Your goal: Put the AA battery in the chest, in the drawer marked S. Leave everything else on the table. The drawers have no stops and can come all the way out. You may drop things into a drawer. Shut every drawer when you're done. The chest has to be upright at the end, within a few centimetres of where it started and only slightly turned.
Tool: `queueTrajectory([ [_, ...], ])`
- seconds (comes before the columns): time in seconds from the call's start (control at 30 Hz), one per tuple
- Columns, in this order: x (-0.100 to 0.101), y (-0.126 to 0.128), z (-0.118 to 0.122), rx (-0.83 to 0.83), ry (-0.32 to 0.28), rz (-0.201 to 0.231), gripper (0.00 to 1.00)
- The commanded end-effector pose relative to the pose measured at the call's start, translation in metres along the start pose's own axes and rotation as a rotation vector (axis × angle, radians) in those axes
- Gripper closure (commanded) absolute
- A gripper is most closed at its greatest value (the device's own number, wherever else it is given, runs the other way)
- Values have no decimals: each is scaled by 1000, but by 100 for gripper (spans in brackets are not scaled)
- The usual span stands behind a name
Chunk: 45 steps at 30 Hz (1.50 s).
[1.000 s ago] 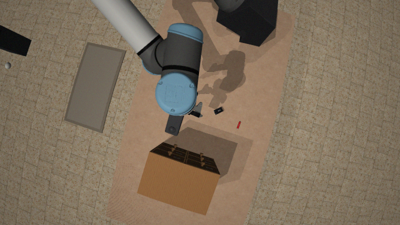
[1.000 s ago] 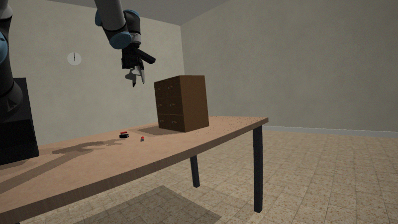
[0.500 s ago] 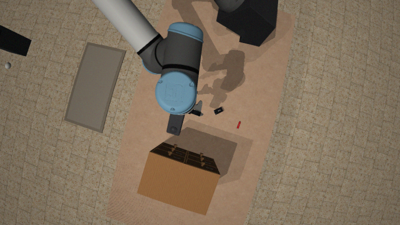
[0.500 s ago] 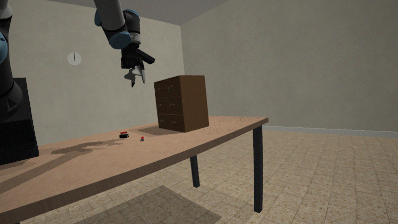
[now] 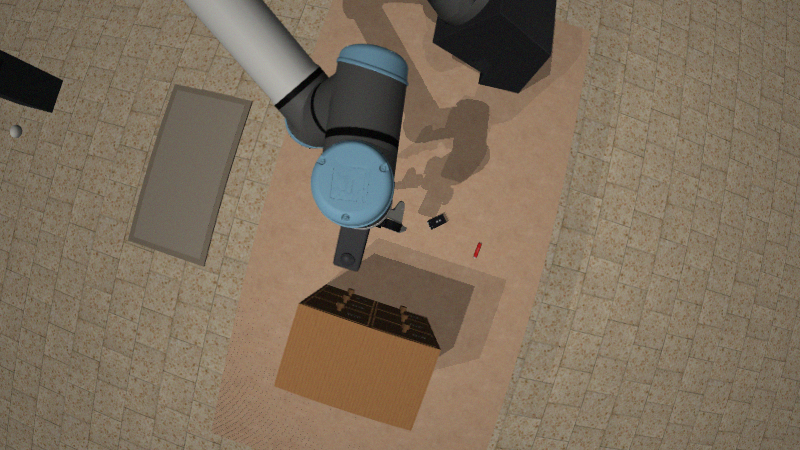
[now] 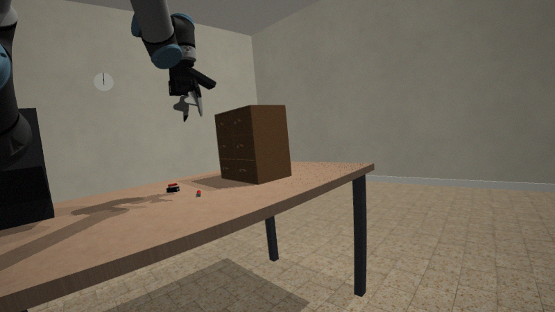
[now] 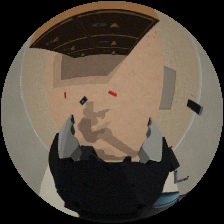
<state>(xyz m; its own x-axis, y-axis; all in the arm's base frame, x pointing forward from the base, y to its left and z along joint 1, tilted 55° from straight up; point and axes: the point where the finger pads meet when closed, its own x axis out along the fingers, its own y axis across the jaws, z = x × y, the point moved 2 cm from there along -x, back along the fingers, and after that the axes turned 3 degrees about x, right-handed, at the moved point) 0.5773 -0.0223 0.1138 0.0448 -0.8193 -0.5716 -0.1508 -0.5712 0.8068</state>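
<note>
The wooden chest (image 5: 358,366) (image 6: 269,143) (image 7: 95,30) stands upright on the table (image 5: 520,184) (image 6: 271,193), with all its drawers shut. The drawer marks are too small to read. A small red cylinder, which looks like the AA battery (image 5: 477,249) (image 6: 198,193) (image 7: 65,94), lies on the table in front of the chest. My gripper (image 5: 396,219) (image 6: 193,114) (image 7: 111,117) is open and empty. It hangs high above the table, in front of the chest's drawer face at about the height of its top.
A small black object (image 5: 437,222) (image 6: 173,188) (image 7: 83,100) lies near the battery. Another small red thing (image 7: 112,92) shows on the table in the wrist view. The black robot base (image 5: 497,39) (image 6: 19,174) stands at the table's far end. A grey mat (image 5: 190,173) lies on the floor.
</note>
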Motion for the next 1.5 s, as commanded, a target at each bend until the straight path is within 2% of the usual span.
queueTrajectory([
  [0.0,0,0,-1,0,10,-1,0],
  [0.3,3,0,-2,0,40,-2,0],
  [0.73,11,0,-7,0,143,-8,0],
  [0.8,11,0,-7,0,143,-8,0],
  [1.47,31,-1,-19,0,374,-20,0],
])
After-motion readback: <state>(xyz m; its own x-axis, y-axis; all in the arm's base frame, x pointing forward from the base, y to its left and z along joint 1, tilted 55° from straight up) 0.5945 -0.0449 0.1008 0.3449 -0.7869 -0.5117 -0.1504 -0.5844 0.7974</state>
